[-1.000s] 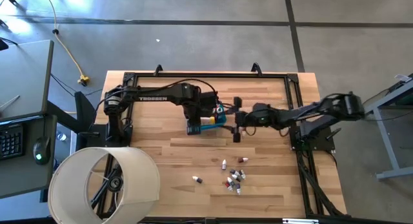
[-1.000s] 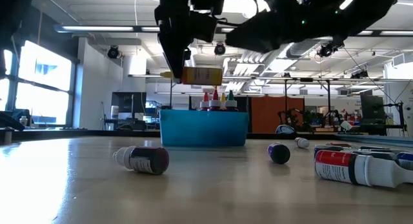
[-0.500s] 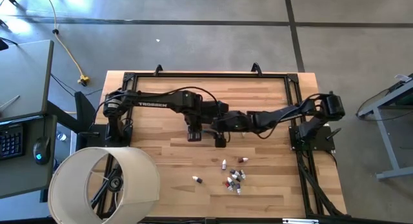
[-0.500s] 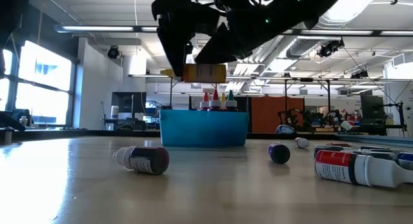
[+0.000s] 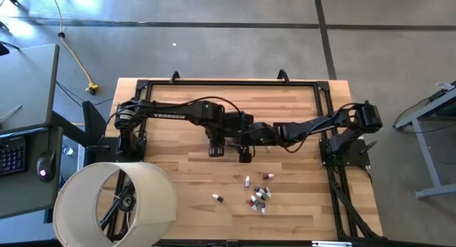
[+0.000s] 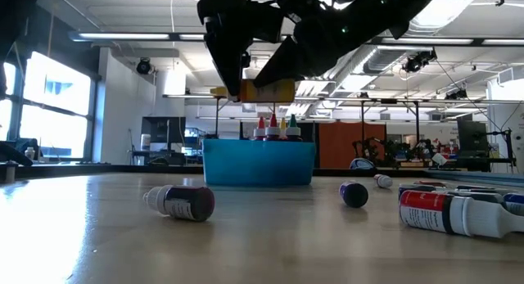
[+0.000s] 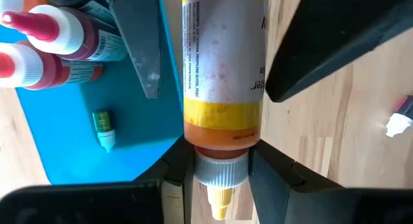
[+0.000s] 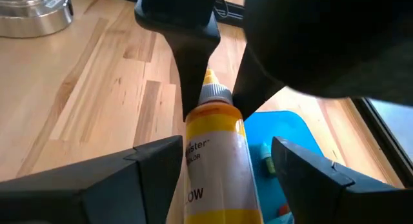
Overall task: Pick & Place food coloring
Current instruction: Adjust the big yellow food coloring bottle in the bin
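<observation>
An orange food coloring bottle [image 7: 221,69] with a yellow label, grey cap and yellow tip lies level in the air over the blue tub [image 6: 258,163]. My left gripper [image 7: 221,179] is shut on it. My right gripper [image 8: 227,150] is open, with one finger on each side of the bottle's body [image 8: 216,159]; I cannot tell whether they touch it. In the tub stand red, yellow and green bottles [image 6: 274,127], and a tiny green vial [image 7: 103,129] lies on its floor. In the high view both grippers [image 5: 216,146] [image 5: 244,151] meet at mid-table and cover the tub. My left gripper pinches the bottle's grey cap [image 7: 221,167] between its two fingers [image 7: 177,169], which come down from above and lie across the bottle. The bottle is lifted clear and lies level above the tub, its yellow tip [image 6: 218,92] sticking out past the fingers.
Several small vials [image 5: 258,195] lie scattered on the near part of the wooden table [image 5: 178,176]. In the low view a dark-red vial [image 6: 180,202], a round dark cap [image 6: 354,194] and a red-labelled bottle [image 6: 454,212] lie on their sides. A large pale cylinder [image 5: 117,201] stands at the near left corner.
My right gripper has moved toward the table's left and slightly nearer, up to the bottle in my left gripper, so that its open fingers now flank the bottle's body. The bottle has stayed above the tub.
</observation>
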